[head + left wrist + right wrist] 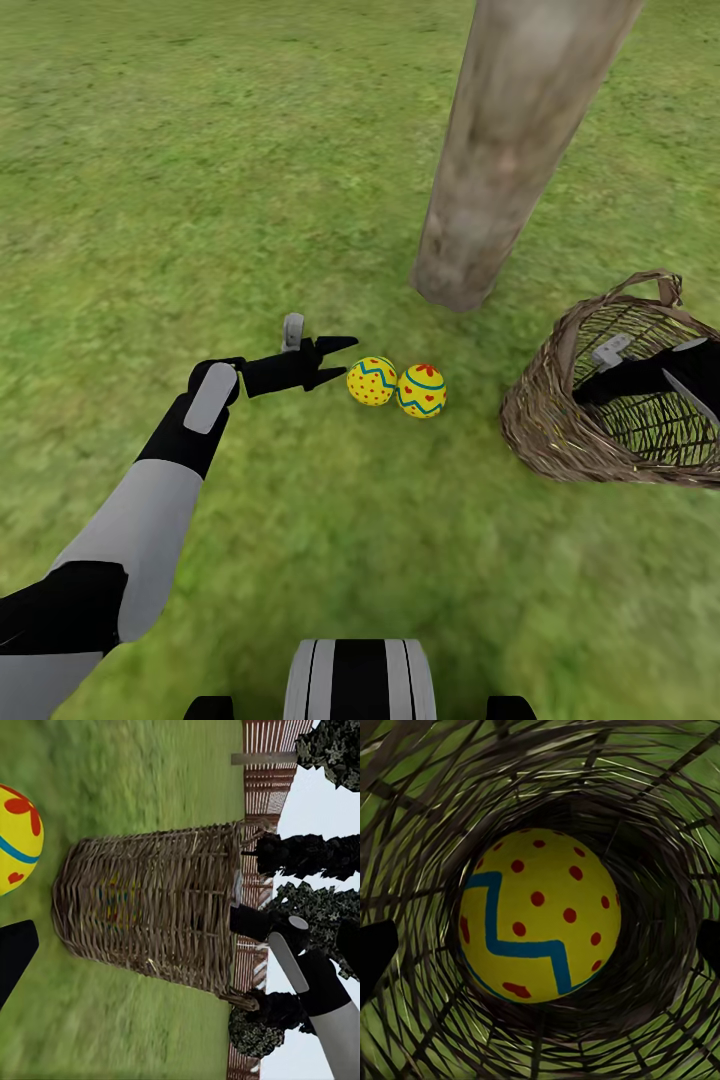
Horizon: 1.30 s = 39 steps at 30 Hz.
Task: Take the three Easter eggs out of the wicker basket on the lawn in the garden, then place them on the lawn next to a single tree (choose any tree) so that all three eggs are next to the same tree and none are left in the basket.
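Observation:
Two yellow Easter eggs lie side by side on the lawn (200, 180) near the foot of the tree trunk (500, 150): one with red dots (372, 381), one with a red flower (421, 391). My left gripper (338, 361) hovers open just left of them, holding nothing. The dotted egg sits close beside one fingertip (15, 960). The wicker basket (560, 420) stands to the right. My right arm (640, 375) reaches down into it. Inside, the third egg (540, 915) rests on the bottom, with my right gripper (540, 949) open above it.
The basket (150, 919) stands upright on the grass, and the third egg shows faintly through its weave. Behind it run a brown slat fence (262, 787) and dark conifers (330, 750). The robot base (360, 680) is at the near edge. Open grass stretches left and ahead.

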Tool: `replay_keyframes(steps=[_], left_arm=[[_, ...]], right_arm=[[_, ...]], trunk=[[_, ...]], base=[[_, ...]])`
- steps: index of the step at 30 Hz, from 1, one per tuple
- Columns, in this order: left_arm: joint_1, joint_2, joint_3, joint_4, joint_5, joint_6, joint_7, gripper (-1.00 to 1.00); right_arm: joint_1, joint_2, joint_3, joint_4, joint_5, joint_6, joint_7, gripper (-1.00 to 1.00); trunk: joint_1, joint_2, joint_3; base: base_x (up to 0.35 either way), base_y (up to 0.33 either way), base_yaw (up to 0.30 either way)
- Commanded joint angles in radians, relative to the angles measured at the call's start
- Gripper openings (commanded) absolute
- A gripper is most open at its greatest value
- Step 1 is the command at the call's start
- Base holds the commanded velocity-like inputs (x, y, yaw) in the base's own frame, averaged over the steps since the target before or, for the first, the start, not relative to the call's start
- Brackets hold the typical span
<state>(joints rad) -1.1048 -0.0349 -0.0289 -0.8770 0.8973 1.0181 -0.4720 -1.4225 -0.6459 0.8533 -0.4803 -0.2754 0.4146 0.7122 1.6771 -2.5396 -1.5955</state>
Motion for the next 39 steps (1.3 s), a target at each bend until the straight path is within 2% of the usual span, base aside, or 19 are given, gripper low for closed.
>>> replay_keyframes(steps=[1,7,23,25,33,36,39], left_arm=[[-0.001,0.000,0.000,0.000,-0.006,0.003,-0.007,1.00],[0.000,0.000,0.000,0.000,-0.006,0.003,-0.007,1.00],[-0.001,0.000,-0.001,0.000,-0.009,0.003,-0.007,1.00],[0.000,0.001,-0.015,0.000,-0.008,0.003,-0.007,1.00],[-0.001,0.001,-0.023,-0.002,-0.006,0.003,-0.007,1.00],[-0.001,0.002,-0.023,-0.004,-0.006,0.003,-0.007,1.00],[0.000,0.003,-0.023,-0.043,-0.004,0.003,-0.007,1.00]], right_arm=[[-0.001,-0.001,0.006,-0.002,-0.010,0.008,-0.001,1.00],[-0.001,-0.001,0.006,-0.003,-0.010,0.009,0.000,1.00],[-0.001,-0.001,0.009,-0.002,-0.007,0.008,-0.009,1.00],[-0.001,-0.001,0.009,-0.002,-0.007,0.007,-0.009,1.00],[-0.001,0.000,0.009,-0.003,-0.007,0.006,-0.010,1.00],[-0.001,0.000,0.008,-0.004,-0.007,0.007,-0.010,1.00],[-0.001,0.000,0.008,-0.004,-0.007,0.007,-0.010,1.00]], trunk=[[0.000,0.000,-0.001],[0.000,0.000,-0.001],[0.007,-0.004,-0.063],[0.008,-0.004,-0.070],[0.012,-0.006,-0.101],[0.012,-0.006,-0.101],[0.012,-0.006,-0.101]], base=[[0.000,0.000,0.000],[0.000,0.000,0.000],[0.000,0.000,0.000],[0.000,0.000,0.000],[0.000,0.000,0.000],[0.000,0.000,0.000],[0.000,0.000,0.000]])
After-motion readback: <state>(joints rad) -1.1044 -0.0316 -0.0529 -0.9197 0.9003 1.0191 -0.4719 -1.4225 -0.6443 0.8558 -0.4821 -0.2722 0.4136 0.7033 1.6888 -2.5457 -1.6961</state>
